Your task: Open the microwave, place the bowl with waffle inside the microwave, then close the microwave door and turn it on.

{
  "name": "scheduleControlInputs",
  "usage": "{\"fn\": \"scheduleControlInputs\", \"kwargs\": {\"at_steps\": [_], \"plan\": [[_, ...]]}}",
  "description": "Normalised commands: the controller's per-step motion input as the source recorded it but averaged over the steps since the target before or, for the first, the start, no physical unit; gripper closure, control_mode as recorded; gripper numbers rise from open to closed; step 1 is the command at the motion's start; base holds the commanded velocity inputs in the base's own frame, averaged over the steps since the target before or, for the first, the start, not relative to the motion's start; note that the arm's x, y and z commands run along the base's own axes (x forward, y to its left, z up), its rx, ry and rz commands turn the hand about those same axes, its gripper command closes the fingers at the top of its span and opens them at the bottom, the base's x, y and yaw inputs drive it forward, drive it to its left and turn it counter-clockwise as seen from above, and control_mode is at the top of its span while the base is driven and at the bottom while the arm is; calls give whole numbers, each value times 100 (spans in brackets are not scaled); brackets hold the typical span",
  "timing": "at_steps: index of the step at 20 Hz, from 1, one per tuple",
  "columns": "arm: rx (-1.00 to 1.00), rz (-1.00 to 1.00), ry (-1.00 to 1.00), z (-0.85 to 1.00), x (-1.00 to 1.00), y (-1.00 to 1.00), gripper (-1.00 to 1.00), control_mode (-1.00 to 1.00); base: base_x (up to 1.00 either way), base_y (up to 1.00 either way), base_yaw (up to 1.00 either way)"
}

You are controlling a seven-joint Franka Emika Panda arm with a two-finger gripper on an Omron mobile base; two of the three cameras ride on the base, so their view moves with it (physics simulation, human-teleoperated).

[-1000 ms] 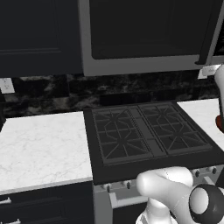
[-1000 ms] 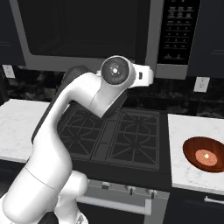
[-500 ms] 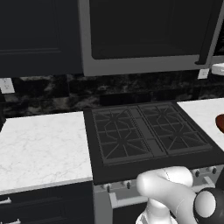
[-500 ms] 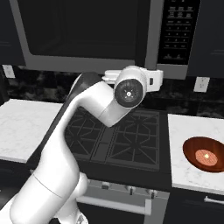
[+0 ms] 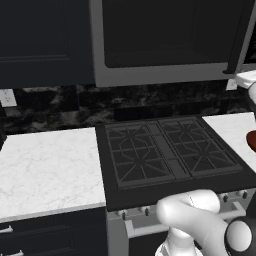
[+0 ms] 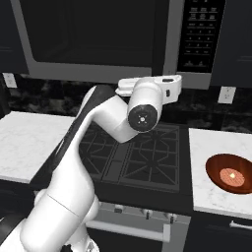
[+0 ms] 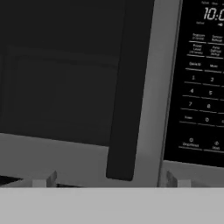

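The gripper [image 7: 111, 181] has its fingers spread wide, their tips low at either side of the hand view, and nothing sits between them. It points at the lower front of the microwave [image 6: 118, 39], and the bottom end of the long black handle [image 7: 124, 96] of the microwave door [image 7: 57, 78] stands just above the gap between the fingers. No contact with the handle can be made out. The door is shut, its dark glass flush in the grey-silver frame. Beside the handle runs the frame's upright strip, and past that the black keypad panel [image 7: 199, 83] with its rows of buttons (a clock readout glows at the top).

In the right base view the white arm [image 6: 98, 147] rises from the lower left and bends up over the stove [image 6: 135, 157], its hand just below the microwave's bottom edge. The stove, with dark grates, sits directly under the microwave between two stretches of white marble desk [image 5: 47, 165]. The bowl [image 6: 231, 173], reddish-brown with a pale waffle [image 6: 232, 175] inside, rests on the desk to the right of the stove, well apart from the gripper.
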Motion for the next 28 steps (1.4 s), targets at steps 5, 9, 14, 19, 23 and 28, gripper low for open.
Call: {"fn": "scheduleControlInputs", "kwargs": {"at_steps": [5,9,14,19,23,28], "plan": [[0,9,0,45,11,0,-100,-100,0,0,0],[0,10,1,41,25,0,-100,-100,0,0,0],[-6,3,0,18,48,0,-100,-100,0,0,0],[-7,0,0,1,47,-4,-100,-100,0,0,0],[-8,0,0,0,52,-10,-100,-100,0,0,0],[-7,0,0,0,71,-15,-100,-100,0,0,0]]}}
